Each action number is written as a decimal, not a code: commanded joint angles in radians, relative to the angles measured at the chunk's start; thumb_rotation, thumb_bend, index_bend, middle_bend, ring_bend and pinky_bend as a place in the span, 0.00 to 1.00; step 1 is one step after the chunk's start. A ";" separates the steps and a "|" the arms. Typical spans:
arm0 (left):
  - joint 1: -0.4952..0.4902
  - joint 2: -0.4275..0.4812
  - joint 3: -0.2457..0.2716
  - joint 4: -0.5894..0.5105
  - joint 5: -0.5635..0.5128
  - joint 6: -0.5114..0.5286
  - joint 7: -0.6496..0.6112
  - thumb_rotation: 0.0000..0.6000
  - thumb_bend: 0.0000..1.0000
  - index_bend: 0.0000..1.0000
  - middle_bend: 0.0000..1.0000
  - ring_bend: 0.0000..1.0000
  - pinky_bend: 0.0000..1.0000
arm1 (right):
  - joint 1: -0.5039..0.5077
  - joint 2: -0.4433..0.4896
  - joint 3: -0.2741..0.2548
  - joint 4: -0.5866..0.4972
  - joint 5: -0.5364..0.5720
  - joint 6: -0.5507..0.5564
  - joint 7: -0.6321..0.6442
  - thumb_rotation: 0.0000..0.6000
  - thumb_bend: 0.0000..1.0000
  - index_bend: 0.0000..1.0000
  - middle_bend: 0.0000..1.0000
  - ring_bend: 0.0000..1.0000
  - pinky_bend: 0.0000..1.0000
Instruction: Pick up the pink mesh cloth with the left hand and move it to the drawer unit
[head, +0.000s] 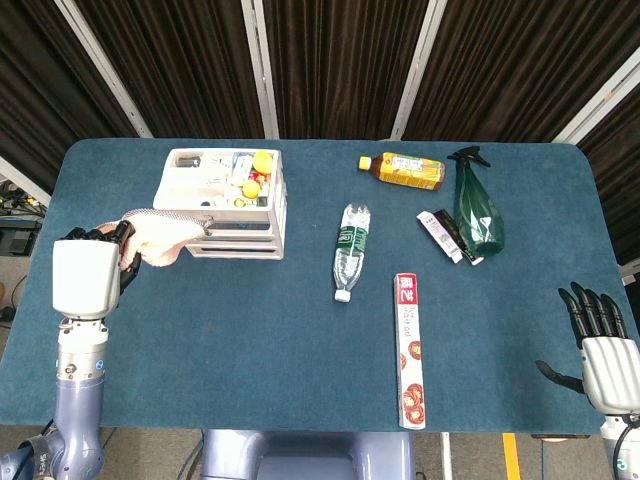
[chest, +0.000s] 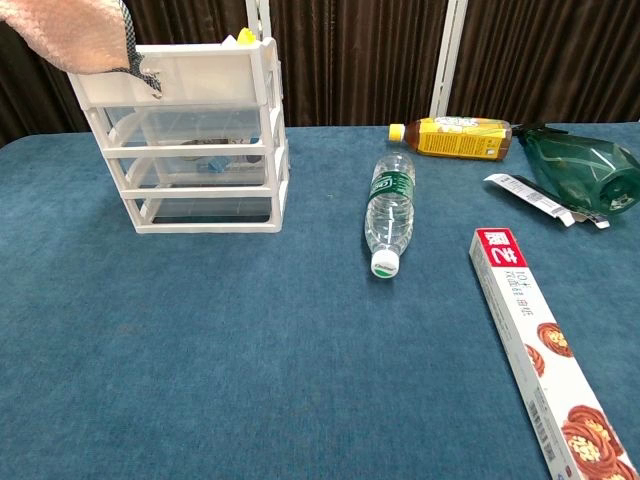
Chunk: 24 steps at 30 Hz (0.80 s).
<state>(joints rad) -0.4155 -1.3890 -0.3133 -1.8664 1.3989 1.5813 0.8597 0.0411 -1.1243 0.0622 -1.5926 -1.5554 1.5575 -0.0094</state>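
My left hand (head: 88, 272) holds the pink mesh cloth (head: 158, 234) up at the left side of the white drawer unit (head: 225, 203). In the head view the cloth's free end lies against the unit's front left corner. In the chest view the pink mesh cloth (chest: 70, 35) hangs at the top left, overlapping the upper left corner of the drawer unit (chest: 195, 140); the left hand is out of frame there. My right hand (head: 603, 352) is at the table's near right corner, fingers spread, holding nothing.
A water bottle (head: 350, 248) lies mid-table. A long red and white box (head: 409, 348) lies nearer the front. At the back right are a tea bottle (head: 404, 169), a green spray bottle (head: 474, 205) and a small packet (head: 443, 235). Small items fill the drawer unit's top tray.
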 joint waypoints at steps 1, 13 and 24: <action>-0.002 -0.002 0.002 0.004 -0.004 -0.002 0.004 1.00 0.76 0.97 0.84 0.80 0.74 | 0.000 0.000 0.000 0.000 0.000 0.000 0.001 1.00 0.00 0.00 0.00 0.00 0.00; -0.006 -0.005 0.009 0.017 -0.013 0.000 0.004 1.00 0.75 0.97 0.84 0.80 0.74 | 0.000 -0.001 0.001 0.001 -0.001 0.001 -0.002 1.00 0.00 0.00 0.00 0.00 0.00; 0.000 -0.006 0.032 0.026 -0.007 0.004 -0.002 1.00 0.75 0.97 0.84 0.80 0.74 | -0.001 -0.001 0.001 0.002 -0.001 0.003 0.000 1.00 0.00 0.00 0.00 0.00 0.00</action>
<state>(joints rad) -0.4163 -1.3954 -0.2820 -1.8414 1.3910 1.5851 0.8584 0.0403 -1.1249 0.0634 -1.5910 -1.5559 1.5605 -0.0097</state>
